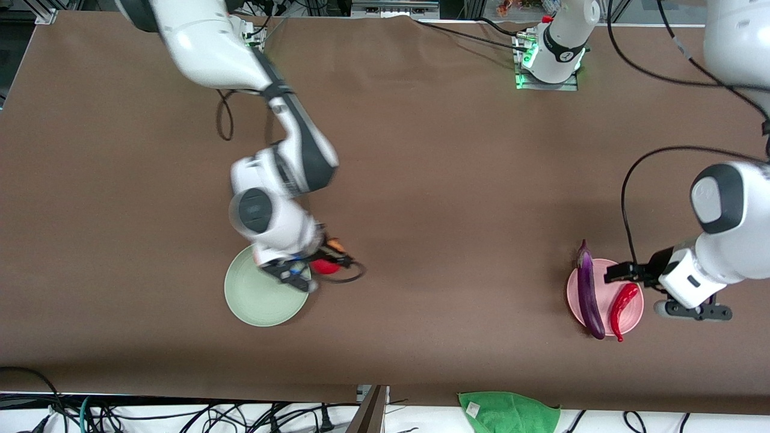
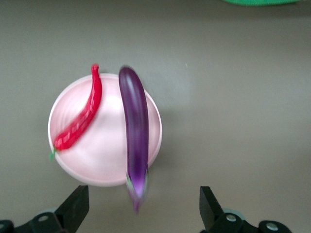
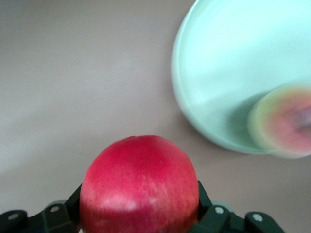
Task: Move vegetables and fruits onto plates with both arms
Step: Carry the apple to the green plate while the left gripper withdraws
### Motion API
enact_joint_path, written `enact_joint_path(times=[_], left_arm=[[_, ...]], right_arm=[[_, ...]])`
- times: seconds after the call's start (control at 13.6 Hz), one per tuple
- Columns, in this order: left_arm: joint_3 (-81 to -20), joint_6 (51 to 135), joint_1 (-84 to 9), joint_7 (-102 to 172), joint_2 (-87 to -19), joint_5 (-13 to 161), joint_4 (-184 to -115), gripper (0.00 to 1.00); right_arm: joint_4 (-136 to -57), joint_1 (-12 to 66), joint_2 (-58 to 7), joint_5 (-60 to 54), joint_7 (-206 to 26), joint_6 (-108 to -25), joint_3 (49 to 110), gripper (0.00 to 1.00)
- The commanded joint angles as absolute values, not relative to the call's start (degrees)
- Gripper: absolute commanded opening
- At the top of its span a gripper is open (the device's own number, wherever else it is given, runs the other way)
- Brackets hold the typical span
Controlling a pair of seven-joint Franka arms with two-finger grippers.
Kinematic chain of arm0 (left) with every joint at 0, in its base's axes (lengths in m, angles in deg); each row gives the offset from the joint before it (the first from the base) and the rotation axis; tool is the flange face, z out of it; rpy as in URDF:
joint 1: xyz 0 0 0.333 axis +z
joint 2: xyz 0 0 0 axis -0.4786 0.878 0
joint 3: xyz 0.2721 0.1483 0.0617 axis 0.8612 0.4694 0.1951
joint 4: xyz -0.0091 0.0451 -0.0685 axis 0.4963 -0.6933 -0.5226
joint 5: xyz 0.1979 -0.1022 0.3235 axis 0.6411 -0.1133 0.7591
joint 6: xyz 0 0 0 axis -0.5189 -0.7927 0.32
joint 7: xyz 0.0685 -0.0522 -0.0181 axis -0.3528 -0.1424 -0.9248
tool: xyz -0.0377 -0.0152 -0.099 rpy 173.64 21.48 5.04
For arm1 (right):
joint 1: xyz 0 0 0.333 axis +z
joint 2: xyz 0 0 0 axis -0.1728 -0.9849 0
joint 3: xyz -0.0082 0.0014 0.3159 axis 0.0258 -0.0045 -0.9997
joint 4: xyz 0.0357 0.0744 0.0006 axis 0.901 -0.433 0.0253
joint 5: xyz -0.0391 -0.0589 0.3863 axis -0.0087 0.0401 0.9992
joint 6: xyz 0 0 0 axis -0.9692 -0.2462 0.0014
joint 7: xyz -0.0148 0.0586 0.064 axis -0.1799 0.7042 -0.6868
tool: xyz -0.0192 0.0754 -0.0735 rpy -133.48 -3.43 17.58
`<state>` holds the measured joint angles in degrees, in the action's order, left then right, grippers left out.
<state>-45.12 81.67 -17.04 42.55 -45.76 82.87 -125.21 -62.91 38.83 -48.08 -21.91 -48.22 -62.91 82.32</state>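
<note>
The red fruit (image 3: 140, 187) sits clamped in the right pincer (image 1: 313, 267) beside the green plate (image 1: 258, 300), where the peach (image 3: 284, 121) rests. Eggplant (image 1: 588, 291) and chili (image 1: 623, 302) lie on the pink plate (image 1: 634, 313) near the counter (image 1: 421, 180) edge; the left pincer (image 1: 622, 273) gapes above.

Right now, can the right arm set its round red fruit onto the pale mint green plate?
Probably yes: the right gripper, shut on the round red fruit, is beside the pale mint green plate, whose bare part beside the peach looks free.

High front camera faces the bases; wrist cameras look down, sharing its plates (image 1: 605, 296).
</note>
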Motion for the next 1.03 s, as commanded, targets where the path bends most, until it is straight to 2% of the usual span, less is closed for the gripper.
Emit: enact_joint_path(times=[0.0,0.22,0.44,0.52,0.74,0.96], left_arm=[[-44.33,73.56,-17.61,38.9,-55.17,83.8,-129.23,1.0],[-44.15,68.96,-17.61,39.16,-62.47,86.79,-129.23,1.0],[-43.97,67.99,-18.04,39.07,-67.49,86.7,-129.23,1.0],[-43.97,67.9,-18.31,39.07,-68.8,86.79,-129.23,1.0],[-43.45,62.2,-19.01,38.63,-70.83,85.91,-129.93,1.0],[-43.36,58.16,-19.45,36.62,-70.93,85.82,-130.02,1.0]], right_arm=[[-65.23,35.62,-46.77,-20.78,-58.59,-59.66,81.23,0.13],[-66.64,33.69,-46.94,-21.22,-61.85,-60.54,81.32,0.18],[-66.73,31.05,-47.73,-21.14,-72.47,-62.11,81.32,0.37],[-66.73,30.79,-48.26,-21.13,-74.68,-63.95,81.32,0.47],[-66.73,31.22,-49.67,-21.05,-79.18,-71.41,81.15,0.99],[-66.55,31.14,-48.79,-21.14,-79.18,-70.57,81.15,1.0]])
